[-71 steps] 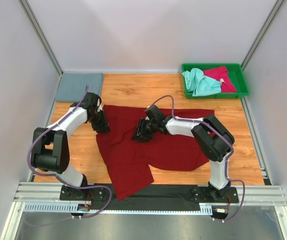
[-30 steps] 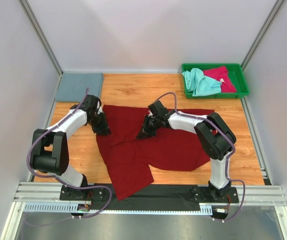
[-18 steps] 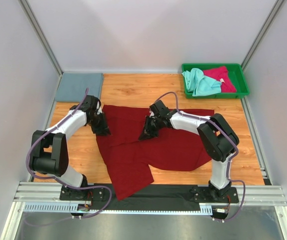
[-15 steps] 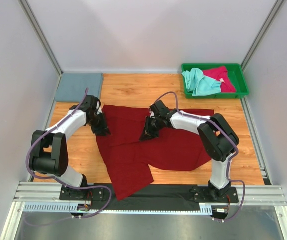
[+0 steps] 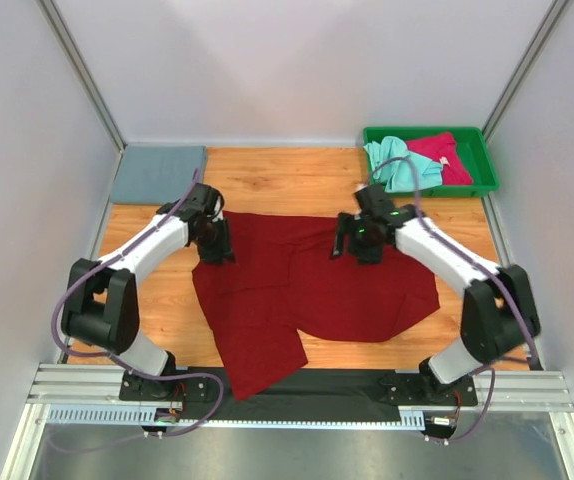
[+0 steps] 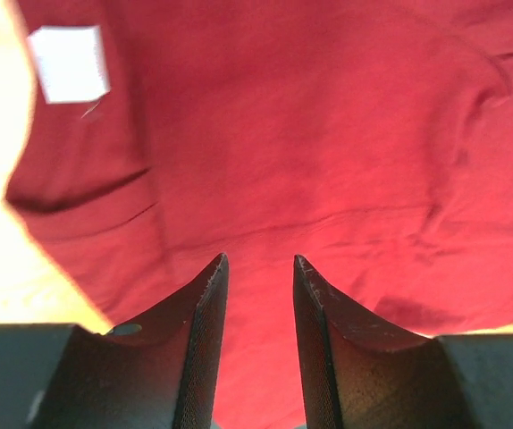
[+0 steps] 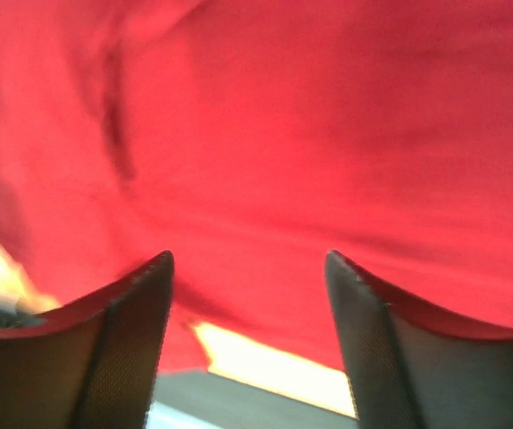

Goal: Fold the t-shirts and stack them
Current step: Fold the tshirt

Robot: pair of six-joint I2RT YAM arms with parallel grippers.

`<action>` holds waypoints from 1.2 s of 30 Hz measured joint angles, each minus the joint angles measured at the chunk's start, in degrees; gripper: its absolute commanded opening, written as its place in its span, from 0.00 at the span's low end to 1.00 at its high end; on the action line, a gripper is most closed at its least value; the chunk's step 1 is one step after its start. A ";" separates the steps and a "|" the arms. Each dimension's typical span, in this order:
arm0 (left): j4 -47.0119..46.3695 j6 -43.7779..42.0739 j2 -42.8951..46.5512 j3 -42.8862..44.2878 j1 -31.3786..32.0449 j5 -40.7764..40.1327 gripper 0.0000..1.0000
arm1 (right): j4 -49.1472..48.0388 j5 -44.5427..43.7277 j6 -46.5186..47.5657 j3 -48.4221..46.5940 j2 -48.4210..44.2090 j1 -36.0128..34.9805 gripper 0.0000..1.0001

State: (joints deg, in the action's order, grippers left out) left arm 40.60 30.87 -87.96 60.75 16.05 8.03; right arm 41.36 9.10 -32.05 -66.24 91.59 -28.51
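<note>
The right tool [image 7: 248, 261] hangs spread and empty over the dark red t-shirt [image 7: 292, 125].

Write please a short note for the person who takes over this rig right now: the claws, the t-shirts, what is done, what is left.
Left claw: open, empty, low over the far left corner of the dark red soft cloth t-shirt.
Right claw: open, empty, over the far right part of the same shirt.
Dark red shirt: spread on the wooden table, not folded.
Slate grey-blue cloth t-shirt: lies folded at the far left corner.
Mint green t-shirt and pinkish-red t-shirt: crumpled in the green plastic tray, far right.
Done: one shirt folded, it seems.
Left: fold the other three, stack all.
</note>
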 measured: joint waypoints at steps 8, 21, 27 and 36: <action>-0.09 0.33 -12.85 10.38 4.55 -5.55 0.42 | 0.74 -2.86 5.68 4.04 -4.74 27.43 0.78; 2.38 0.37 -26.71 21.11 3.93 -10.88 0.42 | -0.87 -6.43 6.21 2.29 10.27 31.32 0.56; 2.05 0.66 -28.09 23.34 0.26 -7.89 0.44 | -2.40 -5.11 5.38 -2.49 13.81 31.71 0.59; -2.10 1.31 -12.92 6.45 0.63 -6.49 0.46 | -2.69 -6.64 5.53 1.25 6.34 32.00 0.67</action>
State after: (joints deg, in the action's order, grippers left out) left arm 38.50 32.18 -100.88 67.20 16.69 1.54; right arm 38.68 2.46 -26.52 -64.99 97.93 3.49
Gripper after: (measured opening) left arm 0.461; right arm 0.644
